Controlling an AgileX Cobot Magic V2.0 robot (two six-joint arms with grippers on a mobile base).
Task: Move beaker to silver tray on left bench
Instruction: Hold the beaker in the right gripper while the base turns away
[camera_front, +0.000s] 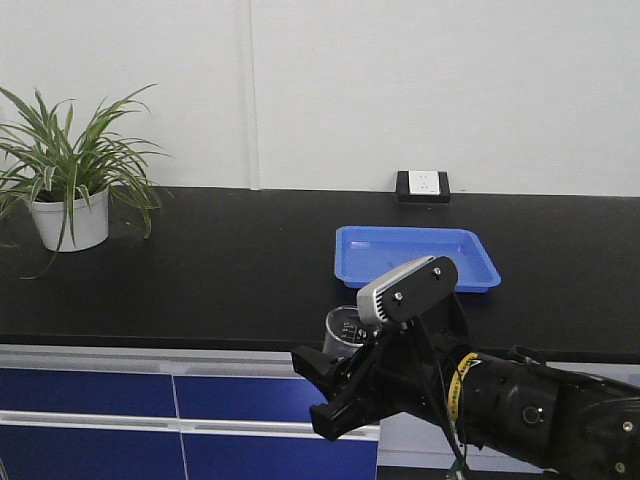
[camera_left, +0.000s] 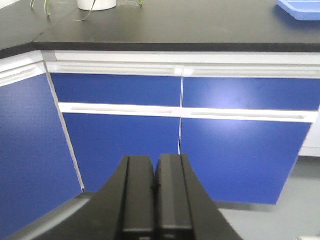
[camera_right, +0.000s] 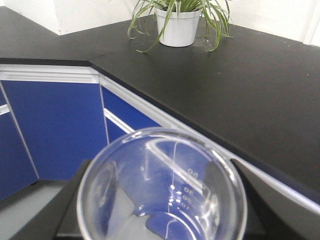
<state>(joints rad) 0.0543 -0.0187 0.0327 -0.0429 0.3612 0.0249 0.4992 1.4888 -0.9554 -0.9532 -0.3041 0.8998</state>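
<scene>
Right gripper (camera_front: 335, 385) is clamped on the small glass beaker (camera_right: 162, 185), holding it just short of the bench edge; the left gripper (camera_left: 156, 200) has its fingers pressed together. Beyond the beaker, on the black bench top (camera_front: 230, 280), a blue tray (camera_front: 415, 255) lies slightly to the right and a potted plant (camera_front: 70, 190) stands far to the left.

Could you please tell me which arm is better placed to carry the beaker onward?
Right: the right gripper holds the beaker, while the left gripper is shut, empty, and low before the cabinets.
</scene>
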